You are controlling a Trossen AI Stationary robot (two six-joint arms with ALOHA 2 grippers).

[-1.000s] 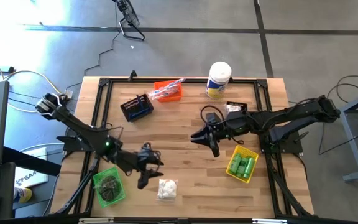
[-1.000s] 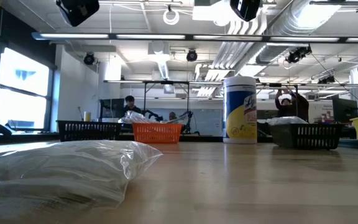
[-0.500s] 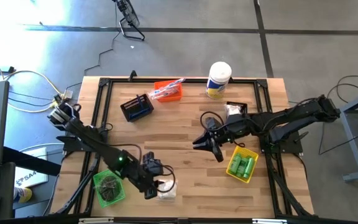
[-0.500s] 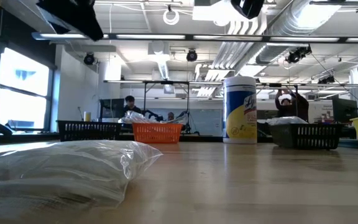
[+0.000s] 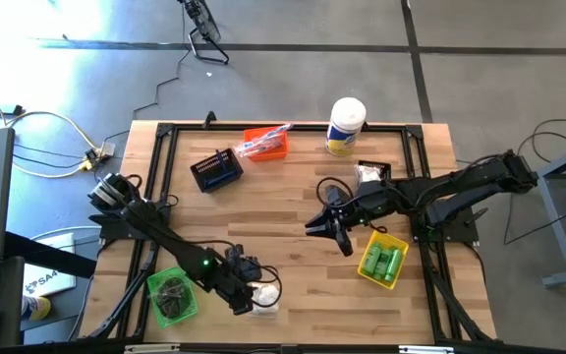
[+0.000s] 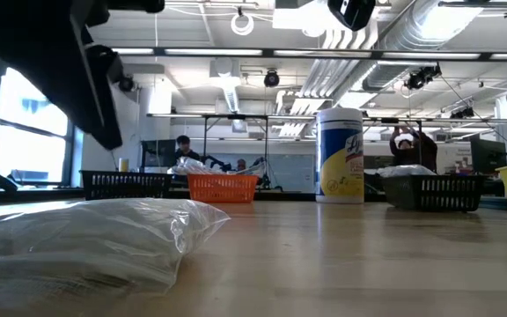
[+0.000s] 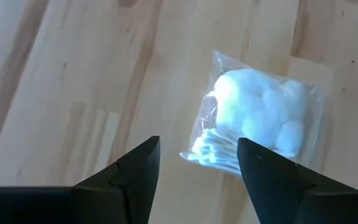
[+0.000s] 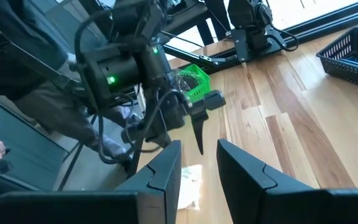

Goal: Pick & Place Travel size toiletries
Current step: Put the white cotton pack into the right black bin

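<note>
A clear bag of white puffs [image 7: 260, 124] lies flat on the wooden table near its front edge [image 5: 266, 301]. It fills the foreground of the low view [image 6: 86, 242]. My left gripper [image 7: 197, 158] hangs open just above it, slanting down, touching nothing [image 5: 249, 293]. The bag's near corner lies past its fingertips. My right gripper [image 5: 330, 232] waits above the table's middle. Its fingers [image 8: 199, 165] stand narrowly apart with nothing between them. Green mini bottles lie in the yellow bin [image 5: 383, 262]. Dark round bundles fill the green bin [image 5: 173, 293].
An orange bin [image 5: 265, 144] with clear-wrapped packets and a black bin [image 5: 216, 170] stand at the back left. The tall white canister [image 5: 346, 126] stands at the back. Below it sits another black bin [image 5: 371, 172]. Bare wood lies between the two arms.
My left gripper has gone down and toward the table's near edge and right, to just over the bag of white puffs, tipping more steeply downward. Its fingers have stayed open. The bag has not moved.
</note>
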